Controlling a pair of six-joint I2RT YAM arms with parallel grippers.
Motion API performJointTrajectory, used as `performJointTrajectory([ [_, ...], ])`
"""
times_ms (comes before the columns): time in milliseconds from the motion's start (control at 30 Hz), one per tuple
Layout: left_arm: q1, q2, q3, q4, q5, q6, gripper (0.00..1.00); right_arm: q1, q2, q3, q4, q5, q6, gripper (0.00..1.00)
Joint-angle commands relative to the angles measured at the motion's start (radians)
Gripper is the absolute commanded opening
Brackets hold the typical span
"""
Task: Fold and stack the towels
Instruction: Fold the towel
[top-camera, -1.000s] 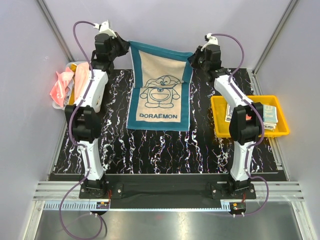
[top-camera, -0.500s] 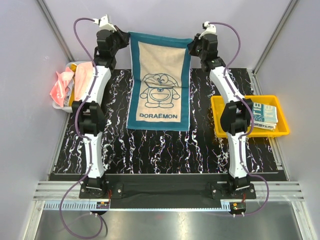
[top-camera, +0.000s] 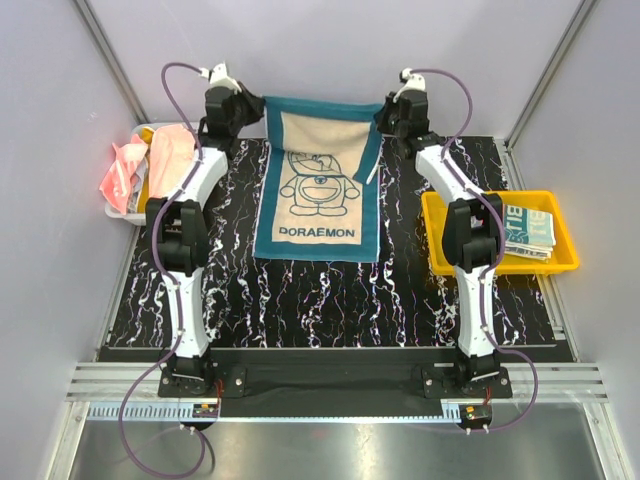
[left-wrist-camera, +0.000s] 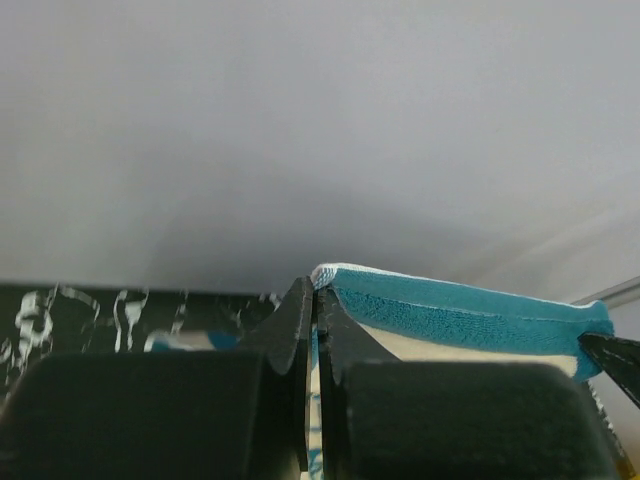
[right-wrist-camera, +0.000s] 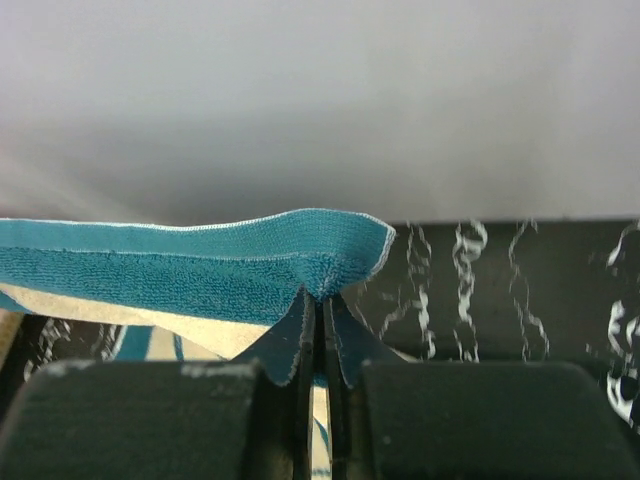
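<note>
Left tool (top-camera: 250, 106) clamped tight on teal towel (top-camera: 320, 190), far-left corner. Right tool (top-camera: 384, 110) pinches far-right corner. Towel's far edge held up between tools, near part flat on counter (top-camera: 400, 295). Folded towel (top-camera: 528, 230) in tray (top-camera: 540, 265). Pink towels (top-camera: 150, 165) heaped at counter's left edge.

Soft, even light falls on the table (top-camera: 400, 290); shadows on it are faint. Wrist views are blurred up close.
</note>
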Motion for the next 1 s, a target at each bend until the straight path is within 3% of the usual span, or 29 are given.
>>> performJointTrajectory([
  [0,0.015,-0.091,-0.096,0.102,-0.019,-0.006,0.01,-0.008,-0.092,-0.072,0.074,0.016,0.014,0.00],
  [167,0.015,-0.121,-0.179,0.120,-0.014,-0.013,0.02,-0.008,-0.052,0.049,0.013,0.016,-0.031,0.00],
  [333,0.015,-0.091,-0.093,0.091,-0.025,-0.004,0.01,-0.008,0.038,0.282,-0.068,0.036,-0.070,0.00],
  [467,0.016,-0.094,-0.034,0.099,-0.046,0.008,0.02,-0.008,0.039,0.345,-0.048,0.054,-0.113,0.00],
  [700,0.021,-0.092,-0.044,0.125,-0.069,0.004,0.03,-0.008,-0.006,0.241,-0.002,0.034,-0.118,0.00],
  [967,0.030,-0.094,-0.081,0.110,-0.059,0.004,0.03,-0.008,-0.130,-0.120,0.137,0.017,-0.033,0.00],
])
